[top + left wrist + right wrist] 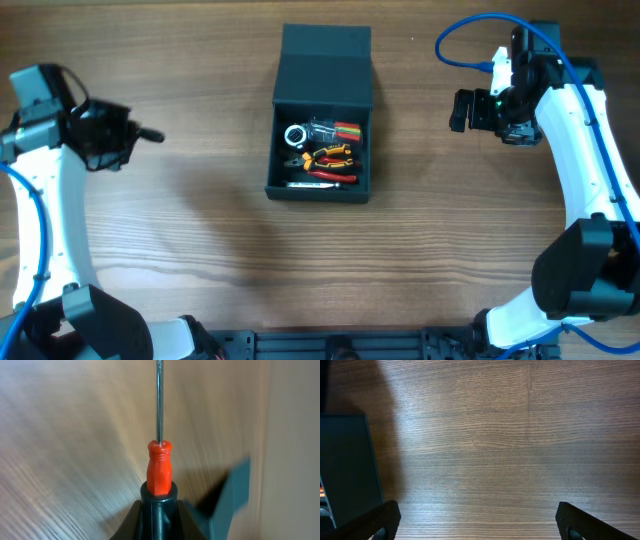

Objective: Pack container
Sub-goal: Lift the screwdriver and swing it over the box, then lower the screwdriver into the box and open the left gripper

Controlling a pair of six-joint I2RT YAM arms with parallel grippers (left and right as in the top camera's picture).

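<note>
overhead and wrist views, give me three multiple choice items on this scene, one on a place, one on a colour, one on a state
1. Where on the table does the container stand? A) far left B) centre C) far right
2. What colour is the handle of the screwdriver in the left gripper? A) red B) blue C) yellow
3. How is the right gripper? A) shut on a tool B) shut, empty C) open, empty

1 B: the overhead view shows it midway between the arms.
2 A: the left wrist view shows a red handle in the jaws.
3 C: its fingers stand wide apart over bare wood.
</note>
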